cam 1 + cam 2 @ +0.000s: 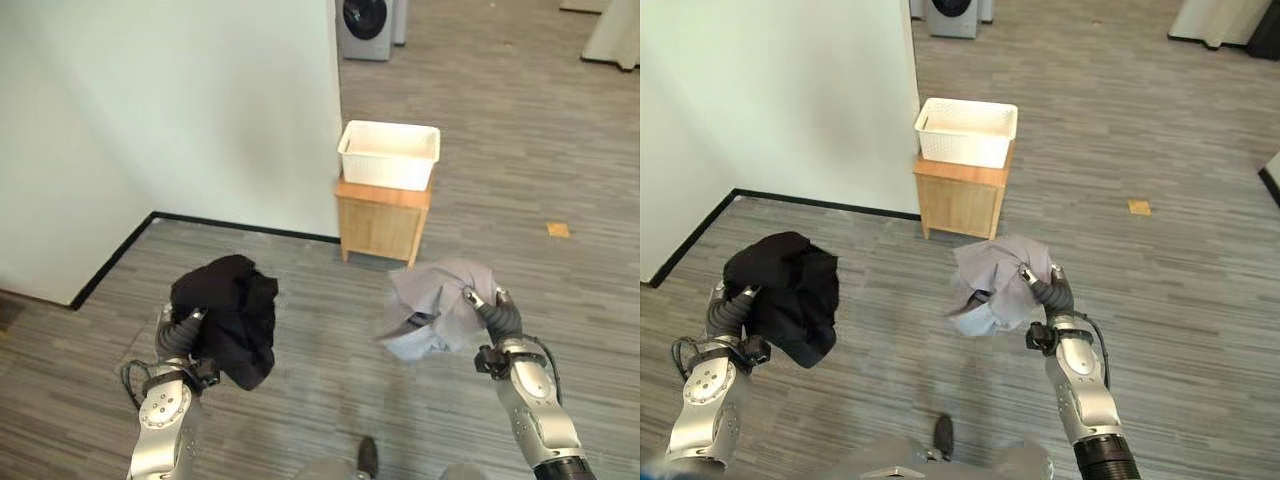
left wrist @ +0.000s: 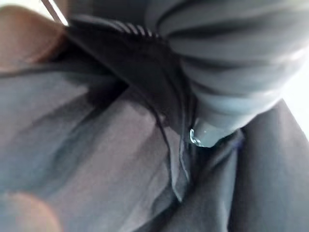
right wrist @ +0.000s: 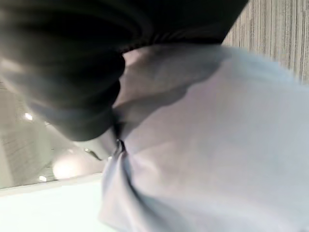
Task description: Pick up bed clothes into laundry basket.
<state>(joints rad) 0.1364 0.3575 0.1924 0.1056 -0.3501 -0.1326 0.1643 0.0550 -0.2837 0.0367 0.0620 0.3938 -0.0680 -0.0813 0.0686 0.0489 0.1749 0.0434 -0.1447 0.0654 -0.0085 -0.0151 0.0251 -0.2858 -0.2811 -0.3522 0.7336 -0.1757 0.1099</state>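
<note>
Carry step, both garments lifted off the floor. Left hand point(image 1: 178, 335) has its fingers curled into the black garment point(image 1: 235, 318); right hand point(image 1: 497, 318) pinches the grey garment point(image 1: 435, 308). White laundry basket point(image 1: 389, 155) sits on a wooden stand point(image 1: 382, 222) ahead, well apart. Next: approach, raise over rim, release.

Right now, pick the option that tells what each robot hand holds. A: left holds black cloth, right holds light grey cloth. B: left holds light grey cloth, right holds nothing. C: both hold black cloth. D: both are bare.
A: the left robot hand is curled into the black cloth, and the right robot hand grips the light grey cloth.
</note>
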